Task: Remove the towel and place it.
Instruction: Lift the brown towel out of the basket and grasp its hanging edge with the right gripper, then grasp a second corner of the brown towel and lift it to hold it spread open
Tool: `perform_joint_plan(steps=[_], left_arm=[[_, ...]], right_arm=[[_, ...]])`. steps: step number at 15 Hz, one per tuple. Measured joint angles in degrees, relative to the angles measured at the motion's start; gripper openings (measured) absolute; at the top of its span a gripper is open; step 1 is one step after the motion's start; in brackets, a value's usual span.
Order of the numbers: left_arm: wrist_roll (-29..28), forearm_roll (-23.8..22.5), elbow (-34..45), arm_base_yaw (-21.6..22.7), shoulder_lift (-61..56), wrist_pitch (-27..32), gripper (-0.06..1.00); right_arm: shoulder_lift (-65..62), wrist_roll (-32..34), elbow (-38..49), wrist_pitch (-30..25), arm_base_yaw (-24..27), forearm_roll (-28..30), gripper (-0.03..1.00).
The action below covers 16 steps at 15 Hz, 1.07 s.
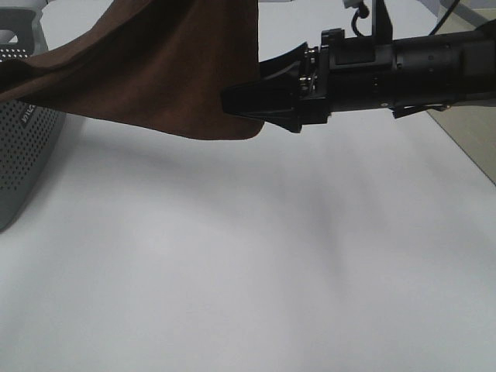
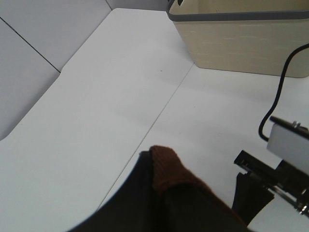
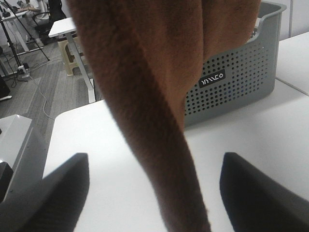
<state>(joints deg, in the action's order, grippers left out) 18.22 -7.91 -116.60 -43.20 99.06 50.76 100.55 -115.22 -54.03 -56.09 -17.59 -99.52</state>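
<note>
The dark-brown towel [image 1: 170,70] hangs in the air over the back left of the white table [image 1: 248,279], its upper part running out of the top of the exterior view. My right gripper [image 1: 240,101] reaches in from the right at the towel's right edge. In the right wrist view it [image 3: 154,188] is open, and a hanging fold of the towel [image 3: 154,72] drops between its two dark fingers. In the left wrist view a bunched bit of towel [image 2: 169,171] sticks out of my left gripper [image 2: 152,162], which is shut on it.
A grey perforated basket [image 1: 23,155] stands at the table's left edge, behind the towel in the right wrist view [image 3: 241,82]. A beige bin with a grey rim [image 2: 241,43] stands on the table. The right arm with its cable [image 2: 285,145] is close to the left gripper.
</note>
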Motion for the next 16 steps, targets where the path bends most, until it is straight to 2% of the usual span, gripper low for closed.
perform_joint_plan(steps=[3,5,6,9,10,13,16], left_arm=[[0.0,1.0,0.0,0.0,0.0,-0.6,0.00],[0.0,1.0,0.0,0.0,0.0,-0.6,0.00],[0.0,1.0,0.0,0.0,0.0,-0.7,0.00],[0.0,1.0,0.0,0.0,0.0,-0.8,0.00],[0.0,1.0,0.0,0.0,0.0,-0.8,0.00],[0.0,1.0,0.0,0.0,0.0,-0.8,0.00],[0.0,1.0,0.0,0.0,0.0,-0.9,0.00]], right_arm=[[1.4,0.5,-1.5,0.4,-1.0,0.0,0.73],[1.4,0.9,-1.5,0.7,-1.0,0.0,0.67],[1.4,1.5,-1.5,0.9,-1.0,0.1,0.57],[1.4,3.7,-1.5,2.3,-1.0,0.7,0.11],[1.4,4.8,-1.9,2.3,-1.0,1.9,0.02],[1.4,7.3,-2.1,2.4,-1.0,2.6,0.01],[1.3,18.2,-2.1,3.4,-1.0,4.4,0.01]])
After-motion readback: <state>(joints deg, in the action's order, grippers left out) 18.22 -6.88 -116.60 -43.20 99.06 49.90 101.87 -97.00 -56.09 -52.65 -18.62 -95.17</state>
